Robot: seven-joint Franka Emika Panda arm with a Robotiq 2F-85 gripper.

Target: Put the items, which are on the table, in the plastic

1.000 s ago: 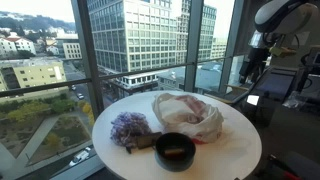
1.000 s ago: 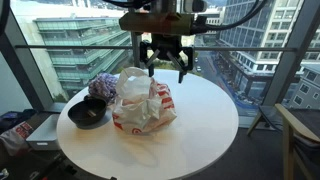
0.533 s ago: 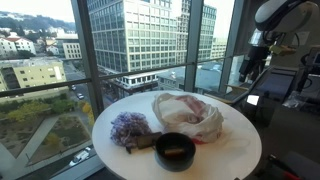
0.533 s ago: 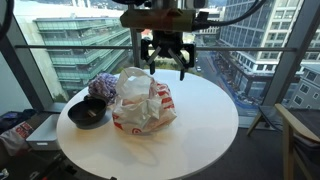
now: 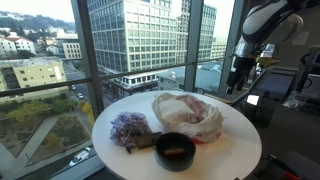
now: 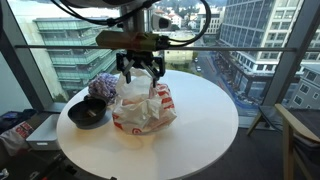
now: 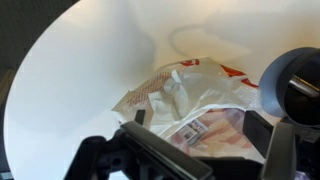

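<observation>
A white plastic bag with red print lies crumpled in the middle of the round white table in both exterior views [image 5: 188, 118] [image 6: 140, 105]. A purple bundle [image 5: 128, 127] [image 6: 102, 87] and a black bowl [image 5: 175, 150] [image 6: 87, 112] sit beside it. My gripper [image 6: 140, 72] hangs open and empty just above the bag's top; it also shows at the table's far side [image 5: 238, 80]. In the wrist view the bag [image 7: 190, 95] fills the space under my open fingers [image 7: 200, 125], and the bowl's rim [image 7: 295, 85] shows at the right.
The table [image 6: 200, 130] [image 5: 235, 150] stands against floor-to-ceiling windows. A chair [image 6: 300, 135] stands on one side and a box [image 6: 35, 128] lies on the floor on another. Bare tabletop [image 7: 80, 70] lies beyond the bag.
My gripper has moved sideways above the plastic bag, and slightly lower. The bag, bowl and purple bundle have not moved.
</observation>
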